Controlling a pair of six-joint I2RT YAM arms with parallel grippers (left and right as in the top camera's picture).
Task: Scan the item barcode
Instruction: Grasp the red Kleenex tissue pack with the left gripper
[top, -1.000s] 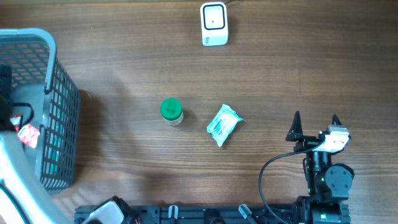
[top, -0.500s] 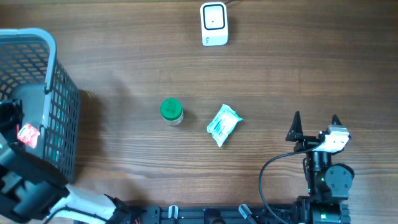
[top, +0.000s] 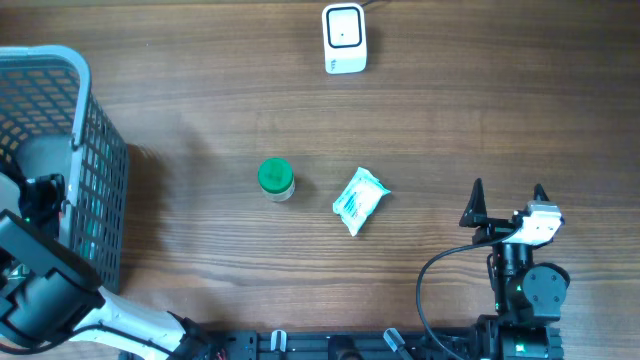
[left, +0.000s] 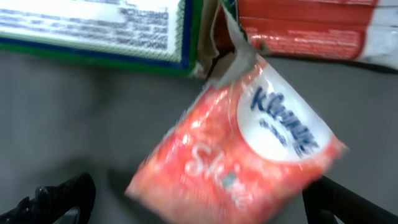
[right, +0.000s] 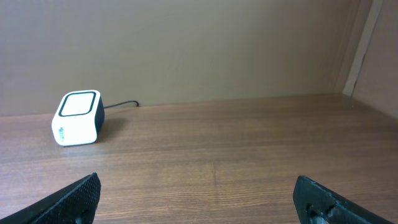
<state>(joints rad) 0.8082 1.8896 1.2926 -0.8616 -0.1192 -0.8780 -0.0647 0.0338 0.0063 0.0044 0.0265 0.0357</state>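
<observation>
Tissue pack (left: 236, 149), red-orange with a white Kleenex label, lies tilted between the left fingers (left: 59, 198). They stand spread wide, one at 7 o'clock and one at 5 o'clock of the left wrist view. The pack's lower edge dips between them; whether either tip touches it cannot be told, since the pack is blurred. It rests on a grey floor, its top corner against a green-edged printed box (left: 99, 28) at 11 o'clock and a red package (left: 298, 31) at 1 o'clock, both cut off by the frame.

From overhead the left arm (top: 40, 290) reaches into the grey basket (top: 95, 170) at 9 o'clock and hides the pack. The right fingers (top: 474, 205), at 4 o'clock, are spread and empty above the bench (top: 450, 120). The scanner (top: 344, 38) sits at 12 o'clock.
</observation>
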